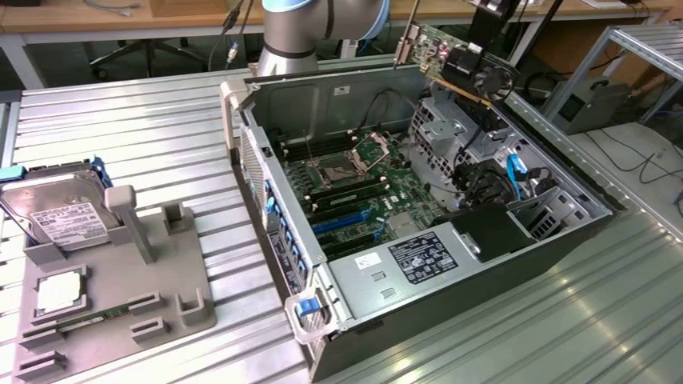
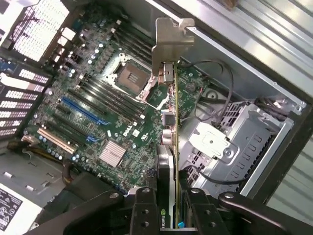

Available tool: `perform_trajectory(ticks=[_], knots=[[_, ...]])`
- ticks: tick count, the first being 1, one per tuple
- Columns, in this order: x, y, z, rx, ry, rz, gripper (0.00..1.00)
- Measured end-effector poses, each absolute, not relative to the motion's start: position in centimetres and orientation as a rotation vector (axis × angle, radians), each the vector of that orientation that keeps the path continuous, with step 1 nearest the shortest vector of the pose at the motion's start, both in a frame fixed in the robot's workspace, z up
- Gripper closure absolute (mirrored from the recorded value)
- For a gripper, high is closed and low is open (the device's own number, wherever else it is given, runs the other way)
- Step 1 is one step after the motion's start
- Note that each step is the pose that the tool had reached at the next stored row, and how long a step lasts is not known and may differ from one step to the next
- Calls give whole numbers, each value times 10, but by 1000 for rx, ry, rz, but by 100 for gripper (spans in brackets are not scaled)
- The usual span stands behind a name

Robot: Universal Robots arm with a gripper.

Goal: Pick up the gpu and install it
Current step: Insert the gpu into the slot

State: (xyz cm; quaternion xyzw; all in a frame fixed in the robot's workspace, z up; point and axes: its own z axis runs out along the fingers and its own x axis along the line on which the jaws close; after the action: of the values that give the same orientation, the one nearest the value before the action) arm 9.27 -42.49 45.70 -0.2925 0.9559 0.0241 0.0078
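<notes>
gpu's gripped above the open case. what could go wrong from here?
1. The gripper clamps the gpu near one end; it could tilt in the grip.
2. Loose cables in the case might snag the bracket.
3. The gpu hangs away from the slots, not over them; a skewed descent could hit the board.
</notes>
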Motion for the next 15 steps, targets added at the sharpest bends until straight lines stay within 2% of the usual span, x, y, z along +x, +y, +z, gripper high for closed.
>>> perform_trajectory(ticks=[15], knots=[[93,-425,456,-1402,2802,79,73]])
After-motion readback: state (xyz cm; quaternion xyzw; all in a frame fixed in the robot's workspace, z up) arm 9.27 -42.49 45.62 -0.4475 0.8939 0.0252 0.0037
